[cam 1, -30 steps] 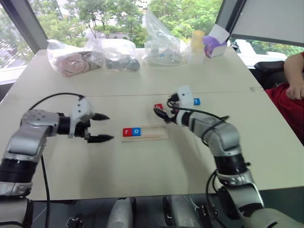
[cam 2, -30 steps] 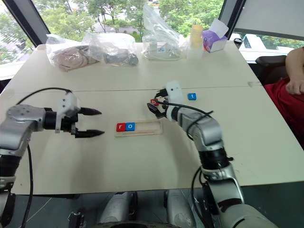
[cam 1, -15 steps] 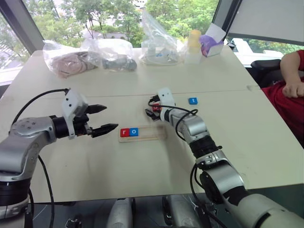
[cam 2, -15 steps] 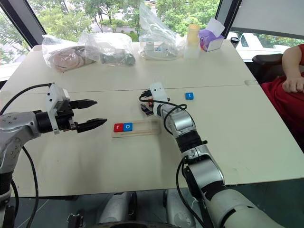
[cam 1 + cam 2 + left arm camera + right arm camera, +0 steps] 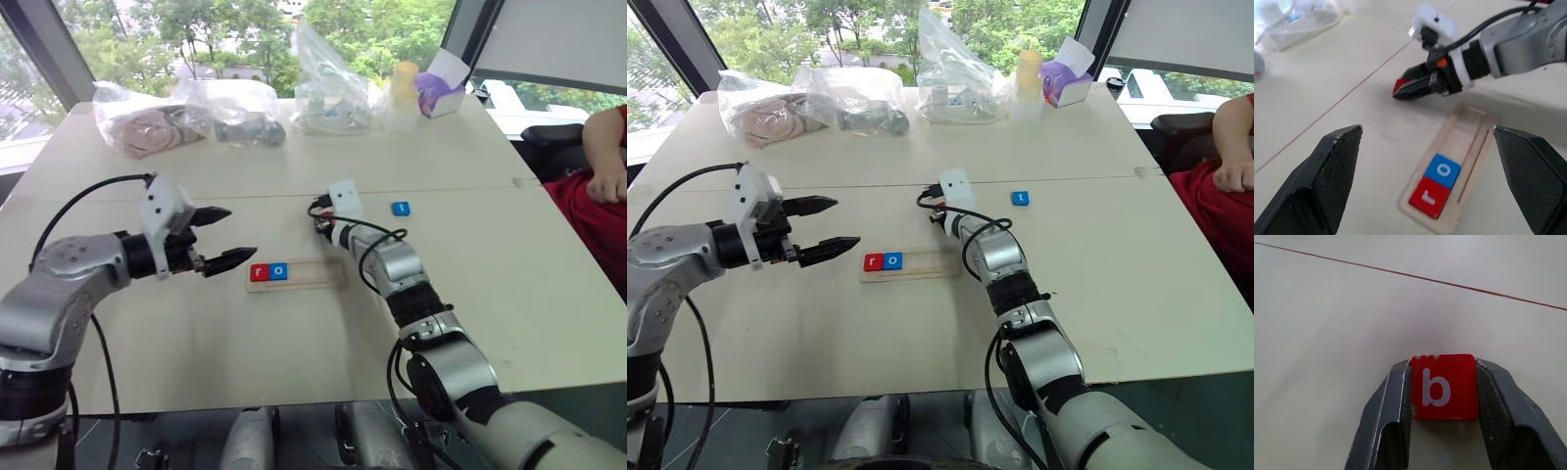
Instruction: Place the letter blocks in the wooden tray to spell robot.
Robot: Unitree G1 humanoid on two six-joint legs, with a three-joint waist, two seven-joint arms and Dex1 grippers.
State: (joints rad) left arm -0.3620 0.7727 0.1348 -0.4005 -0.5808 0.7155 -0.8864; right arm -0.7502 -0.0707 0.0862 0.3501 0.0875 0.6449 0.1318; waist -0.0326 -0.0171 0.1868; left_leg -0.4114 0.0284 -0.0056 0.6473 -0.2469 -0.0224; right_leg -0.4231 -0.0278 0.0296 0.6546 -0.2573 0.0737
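The pale table [image 5: 294, 362] carries everything, with clear plastic bags [image 5: 196, 116] lined up along its far edge, well beyond both grippers, and a person's arm [image 5: 605, 157] in a red sleeve at the right-hand side, well apart from the right gripper.

The wooden tray [image 5: 309, 273] lies between the two grippers, just ahead of the left gripper's tips and just nearer the robot than the right gripper. At the tray's end closest to the left gripper sit two letter blocks side by side and touching: the red r block [image 5: 1426, 197] and the blue o block [image 5: 1443, 170]. The remaining slot, toward the right gripper, is bare wood.

The left gripper [image 5: 221, 238] hangs above the table, its two black fingers [image 5: 1332, 169] spread wide apart and holding nothing, pointing toward the tray.

The right gripper [image 5: 1443, 396] is low at the table surface, beyond the tray, and its fingers are clenched on the red b block [image 5: 1444, 386], one finger against each side edge, the white letter facing up.

The blue t block [image 5: 400, 208] lies flat on the table to the right of the right gripper, near it but apart.
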